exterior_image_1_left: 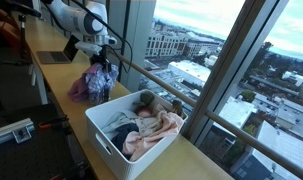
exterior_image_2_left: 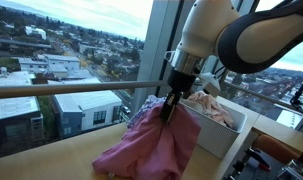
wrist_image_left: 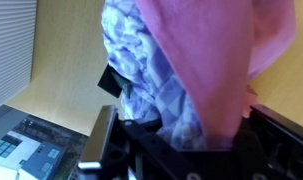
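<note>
Hand clenched on pink cloth w/ blue-patterned side; cloth's bottom draped on counter, just beside white bin of clothes.

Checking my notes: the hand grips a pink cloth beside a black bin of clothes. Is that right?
Not quite: the bin is white, not black, as an exterior view shows. The hand does grip the pink cloth beside that bin of clothes.

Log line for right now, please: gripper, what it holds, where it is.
gripper: fingers shut on pink cloth | cloth: hanging, hem reaching wooden counter | white bin: beside it, full of clothes
</note>
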You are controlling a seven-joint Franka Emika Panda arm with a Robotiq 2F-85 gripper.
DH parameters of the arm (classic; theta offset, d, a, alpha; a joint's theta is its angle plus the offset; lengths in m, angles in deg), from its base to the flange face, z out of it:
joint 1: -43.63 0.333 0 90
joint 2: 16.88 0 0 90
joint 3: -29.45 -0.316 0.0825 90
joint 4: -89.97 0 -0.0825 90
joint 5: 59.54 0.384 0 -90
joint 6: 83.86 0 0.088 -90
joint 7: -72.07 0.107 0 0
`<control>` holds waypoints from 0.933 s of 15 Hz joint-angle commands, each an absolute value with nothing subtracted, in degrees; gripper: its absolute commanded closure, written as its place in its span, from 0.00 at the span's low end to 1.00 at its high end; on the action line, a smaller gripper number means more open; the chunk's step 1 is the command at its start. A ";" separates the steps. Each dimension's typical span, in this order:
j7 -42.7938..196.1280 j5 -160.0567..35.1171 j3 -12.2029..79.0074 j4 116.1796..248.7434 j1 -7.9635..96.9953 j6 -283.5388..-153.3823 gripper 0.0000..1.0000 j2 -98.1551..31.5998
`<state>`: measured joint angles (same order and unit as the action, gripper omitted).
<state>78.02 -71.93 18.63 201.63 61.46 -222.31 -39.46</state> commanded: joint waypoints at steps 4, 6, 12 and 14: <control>76.80 -72.84 21.08 204.98 59.35 -222.99 1.00 -35.71; 76.74 -73.07 21.56 205.32 59.03 -222.99 1.00 -35.37; 77.03 -73.51 21.94 205.82 59.04 -223.24 1.00 -35.58; 77.04 -73.57 21.91 205.79 59.11 -223.23 1.00 -35.75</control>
